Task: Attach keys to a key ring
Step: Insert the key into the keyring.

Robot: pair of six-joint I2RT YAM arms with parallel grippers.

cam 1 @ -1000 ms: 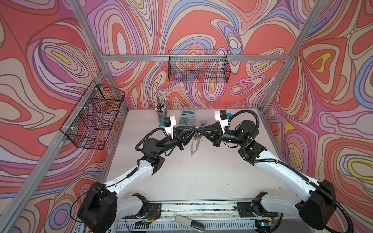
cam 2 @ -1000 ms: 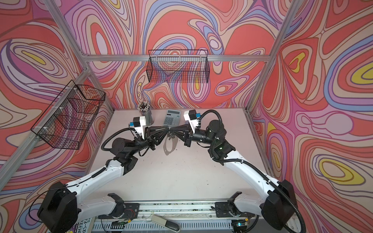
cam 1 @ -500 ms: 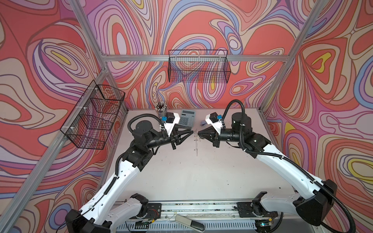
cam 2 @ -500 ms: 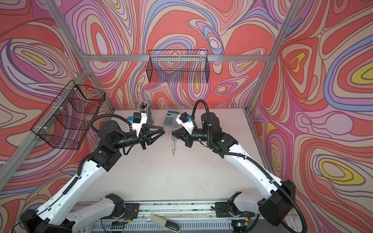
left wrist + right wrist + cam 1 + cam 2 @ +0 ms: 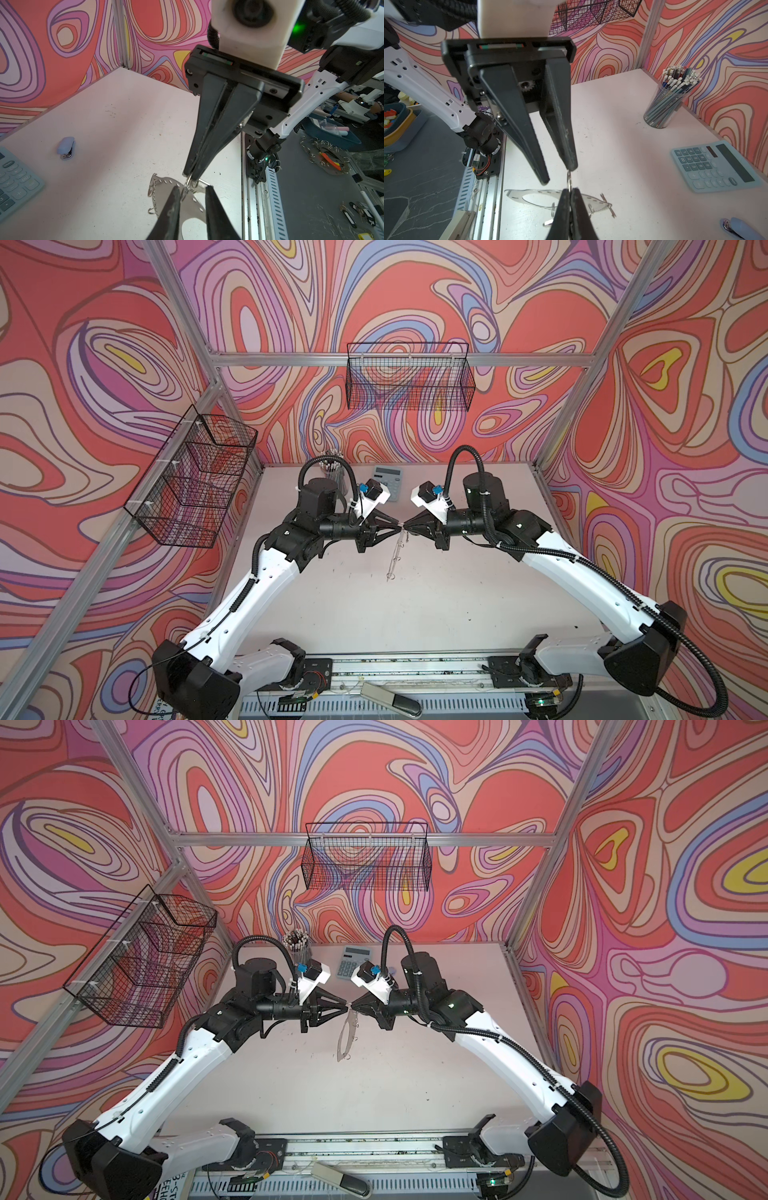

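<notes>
Right end effector (image 5: 190,177) is pinched fully shut on one small silver wire loop (image 5: 568,181) at the rim of the key ring (image 5: 164,189). In both top views the ring hangs edge-on below the spot where the two arms meet, apparently clear of the bench (image 5: 124,124). Left end effector (image 5: 558,173) faces it tip to tip with its jaws a narrow way apart and nothing visibly clamped between them. One fingertip (image 5: 571,164) sits at the far end of the same loop, and I cannot tell whether it touches. No key shows for certain at the tips: a small silver piece (image 5: 548,223) near the ring is too blurred to name, while black-tagged keys (image 5: 350,216) lie well apart on the dark surface (image 5: 311,187) beyond the rail (image 5: 270,197). By my judgement the ring is a light, thin, stiff plate that will swing and twist freely from a single loop, so it is best steadied by its flat band close to that loop, not by its far end. The loop looks like springy, slick wire, small enough to slip from a loose grip. A firm pinch across its flat faces, leaving the split end free, seems the right hold. A key would be light and rigid, and its tag offers the broadest flat faces to grip, with the key's eye left exposed for threading
</notes>
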